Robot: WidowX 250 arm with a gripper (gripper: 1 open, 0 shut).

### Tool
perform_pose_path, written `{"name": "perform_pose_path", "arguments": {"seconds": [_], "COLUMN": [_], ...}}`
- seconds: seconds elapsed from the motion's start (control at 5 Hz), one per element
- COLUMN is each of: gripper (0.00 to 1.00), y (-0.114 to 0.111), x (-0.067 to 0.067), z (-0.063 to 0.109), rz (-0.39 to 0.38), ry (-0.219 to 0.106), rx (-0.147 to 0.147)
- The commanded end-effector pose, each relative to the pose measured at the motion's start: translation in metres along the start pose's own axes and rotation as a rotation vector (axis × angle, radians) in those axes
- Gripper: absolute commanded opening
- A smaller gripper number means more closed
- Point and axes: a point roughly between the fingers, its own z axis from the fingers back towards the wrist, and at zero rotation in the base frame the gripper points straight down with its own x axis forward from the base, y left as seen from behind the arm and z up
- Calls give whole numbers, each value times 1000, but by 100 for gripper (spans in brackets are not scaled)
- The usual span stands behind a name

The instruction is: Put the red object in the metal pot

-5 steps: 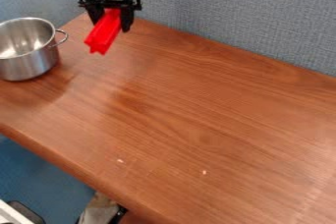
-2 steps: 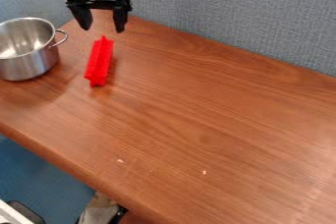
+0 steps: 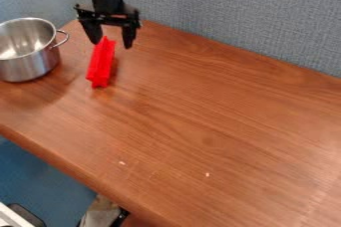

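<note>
End effector (image 3: 108,39) spread wide, empty, straddling the red object's (image 3: 102,63) top end.

A bright red block (image 3: 102,64) lies on a reddish-brown wood-grain table (image 3: 200,112) with a few pale specks, beside a shiny silver pot (image 3: 27,48), under a black gripper (image 3: 107,33), all before a wall (image 3: 253,12) of muted blue-grey, finely speckled fabric.

Glossy wooden table (image 3: 200,112); grey-blue textured wall (image 3: 253,12) behind.
</note>
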Motion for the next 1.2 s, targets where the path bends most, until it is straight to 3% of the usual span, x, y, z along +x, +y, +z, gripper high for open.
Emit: {"name": "perform_pose_path", "arguments": {"seconds": [0.0,0.2,0.4,0.6,1.0], "gripper": [100,100,0,0,0], "y": [1,-6,-12,-18,37], "x": [19,24,28,32,55], "z": [8,3,-2,2,45], "rz": [38,32,30,21,-45], "ry": [-27,-35,-39,-58,-95], "rx": [60,107,149,174,64]}}
